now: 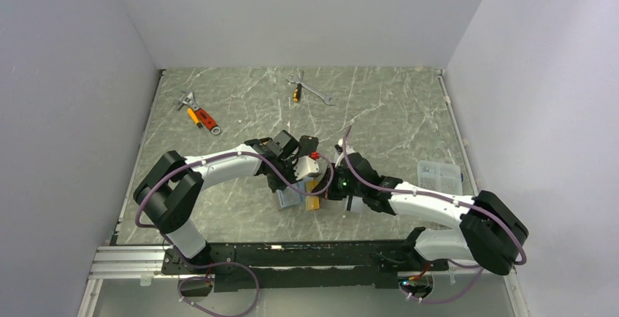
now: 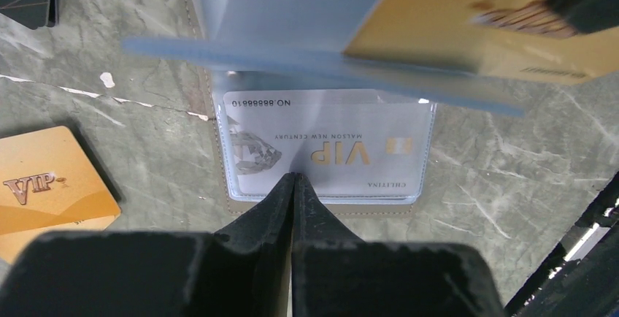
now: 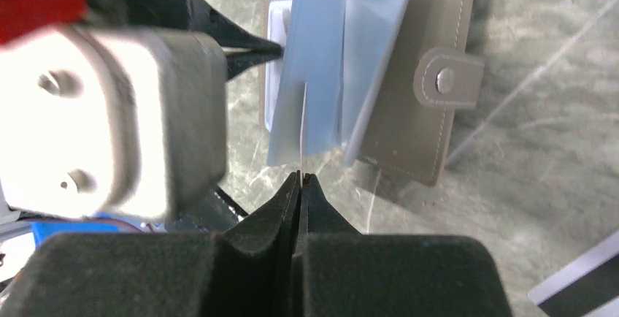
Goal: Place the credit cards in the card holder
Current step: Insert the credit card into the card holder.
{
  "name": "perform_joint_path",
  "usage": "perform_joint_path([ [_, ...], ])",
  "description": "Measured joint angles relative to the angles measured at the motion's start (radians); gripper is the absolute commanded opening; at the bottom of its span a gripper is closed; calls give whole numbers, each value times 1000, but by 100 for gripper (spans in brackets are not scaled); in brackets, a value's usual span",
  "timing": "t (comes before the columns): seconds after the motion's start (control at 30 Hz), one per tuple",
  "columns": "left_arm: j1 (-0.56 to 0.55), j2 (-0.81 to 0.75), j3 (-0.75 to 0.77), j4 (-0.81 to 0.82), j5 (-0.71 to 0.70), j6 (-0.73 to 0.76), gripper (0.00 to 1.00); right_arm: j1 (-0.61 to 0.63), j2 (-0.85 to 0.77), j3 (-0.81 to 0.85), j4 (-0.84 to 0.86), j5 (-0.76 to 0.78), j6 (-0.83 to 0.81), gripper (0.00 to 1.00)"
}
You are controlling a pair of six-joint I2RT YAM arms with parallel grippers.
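From above, shows left gripper (image 1: pixel 290 184) and right gripper (image 1: pixel 321 190) meeting over the card holder (image 1: pixel 289 200). From the left wrist, shows jaws together on its near edge, perhaps pinning it; silver-grey card (image 2: pixel 328 149) pocketed, loose orange card (image 2: pixel 51 189) lying beside. From the right wrist, shows jaws clamped on an edge-on orange card (image 3: pixel 302 131) touching a blue-grey sleeve (image 3: pixel 317 54).

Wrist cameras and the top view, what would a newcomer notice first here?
The open card holder lies mid-table, where both arms converge. The right claw pinches an orange card edge-on at a blue-grey pocket, while the shut left claw sits at the silver VIP card already pocketed.
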Motion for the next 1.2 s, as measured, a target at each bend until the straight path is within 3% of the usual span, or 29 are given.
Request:
perform_joint_path([
  [0.37,40,-34,1,-76,36,19,6,13,103,114,-47,16,-82,0],
  [0.57,121,-110,5,-116,106,33,6,13,187,188,-37,5,-114,0],
  [0.8,221,-227,-23,-105,236,72,7,13,246,194,-18,-20,-117,0],
  [1.2,230,-224,-81,-25,314,129,10,-20,422,366,-57,-90,-188,0],
])
